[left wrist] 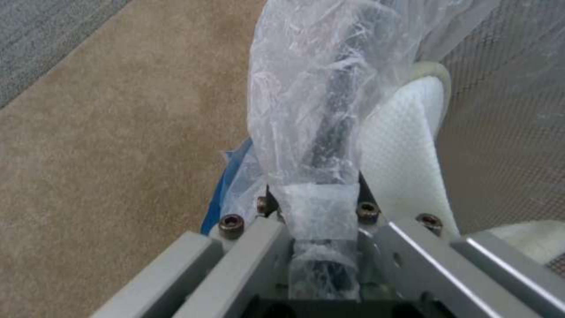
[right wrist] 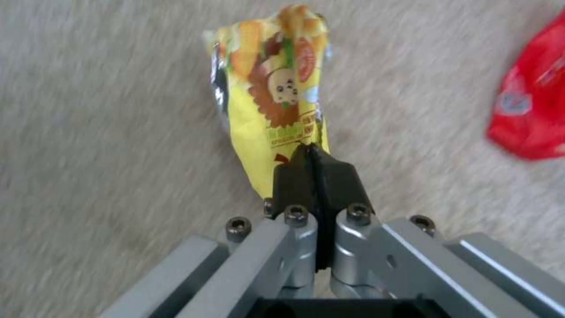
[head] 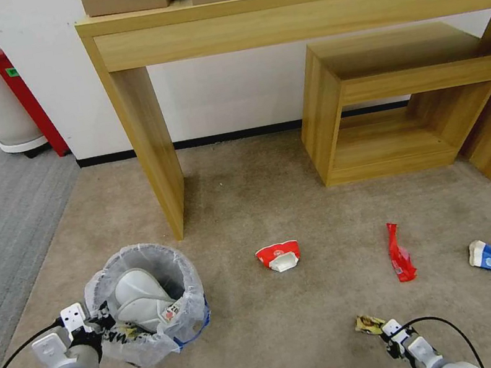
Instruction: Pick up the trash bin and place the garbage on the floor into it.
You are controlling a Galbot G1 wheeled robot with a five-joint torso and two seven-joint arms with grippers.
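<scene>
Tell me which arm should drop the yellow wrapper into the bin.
Right. The right gripper is already shut on the yellow wrapper, while the left gripper is clamped on the bin rim.

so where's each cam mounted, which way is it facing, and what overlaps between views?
Head: on the robot's head, looking forward and down at the carpet and wooden table; both arms show at the bottom.
Left wrist: on the left arm, looking along the left end effector clamped on the trash bin rim.
Right wrist: on the right arm, looking along the right end effector pinching the yellow wrapper.
Shared: head and right wrist both show the red wrapper.
</scene>
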